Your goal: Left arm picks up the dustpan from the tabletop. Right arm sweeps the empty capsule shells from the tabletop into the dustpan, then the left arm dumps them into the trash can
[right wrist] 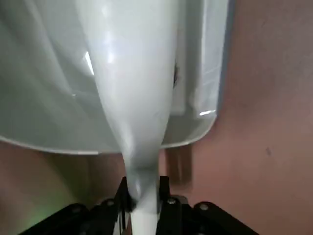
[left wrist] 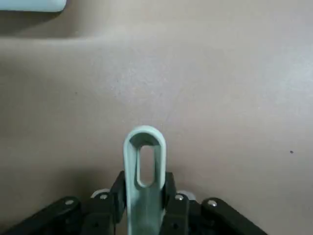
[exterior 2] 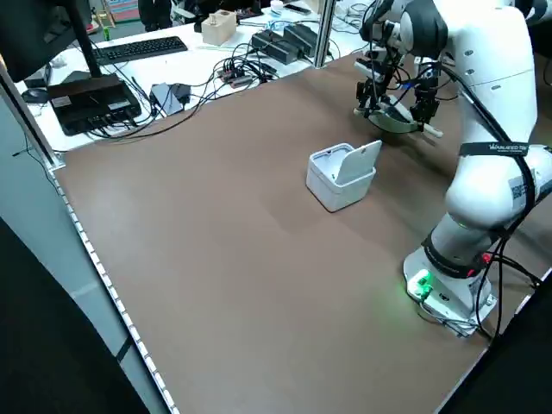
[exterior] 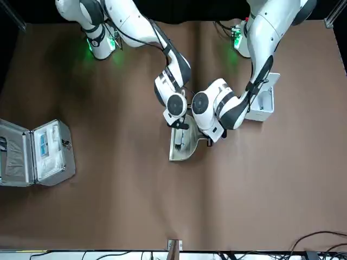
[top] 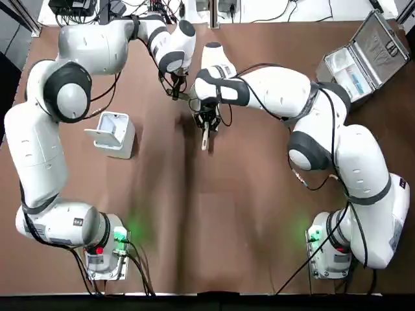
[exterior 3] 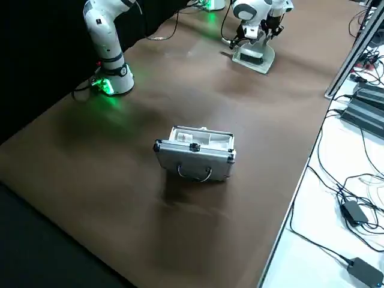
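Note:
The cream-white dustpan (exterior: 182, 146) sits low over the tabletop at the far middle, its scoop (right wrist: 44, 98) filling the right wrist view. My left gripper (left wrist: 143, 185) is shut on the dustpan's looped handle (left wrist: 142, 156). My right gripper (right wrist: 142, 192) is shut on a slim white brush (right wrist: 132, 73), whose body reaches over the scoop. From overhead the left gripper (top: 174, 85) and right gripper (top: 207, 123) stand close together, and both arms hide the dustpan. No empty capsule shells show in any view. The white trash can (top: 113, 133) stands to the left with its lid up.
An open silver metal case (top: 366, 55) lies at the far right corner of the table. Cables and electronics (exterior 2: 172, 82) lie on the white surface beyond the far edge. Both arm bases (top: 104, 249) stand at the near edge, with green lights.

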Motion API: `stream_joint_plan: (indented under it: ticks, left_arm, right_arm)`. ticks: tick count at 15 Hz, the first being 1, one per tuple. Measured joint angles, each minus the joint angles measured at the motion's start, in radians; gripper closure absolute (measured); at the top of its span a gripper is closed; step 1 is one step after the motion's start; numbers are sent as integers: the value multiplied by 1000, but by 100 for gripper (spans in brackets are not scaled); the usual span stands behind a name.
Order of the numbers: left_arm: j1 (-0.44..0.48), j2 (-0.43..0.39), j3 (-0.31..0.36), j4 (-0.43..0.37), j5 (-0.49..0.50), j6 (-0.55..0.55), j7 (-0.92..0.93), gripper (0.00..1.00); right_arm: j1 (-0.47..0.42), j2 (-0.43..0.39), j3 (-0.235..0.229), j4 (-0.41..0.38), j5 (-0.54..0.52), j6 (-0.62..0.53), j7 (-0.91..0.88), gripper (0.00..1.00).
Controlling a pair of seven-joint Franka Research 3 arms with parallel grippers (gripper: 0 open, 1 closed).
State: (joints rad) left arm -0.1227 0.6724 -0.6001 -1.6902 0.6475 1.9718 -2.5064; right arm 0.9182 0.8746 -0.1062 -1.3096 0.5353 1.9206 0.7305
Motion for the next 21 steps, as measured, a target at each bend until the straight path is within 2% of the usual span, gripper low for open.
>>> stream_joint_plan:
  ticks: [11,13,17,21]
  left_arm:
    - [5,7,4,9,0,0,0,66]
    - [6,12,5,11,0,0,2,66]
    - [19,19,5,13,0,16,19,66]
    - [31,24,5,14,0,31,35,66]
  right_arm:
    - [-67,9,11,34,166,4,-73,74]
    - [-89,9,32,42,170,4,-90,74]
    - [-159,8,105,63,171,2,-118,74]
    - [-226,2,147,75,171,-70,-170,74]
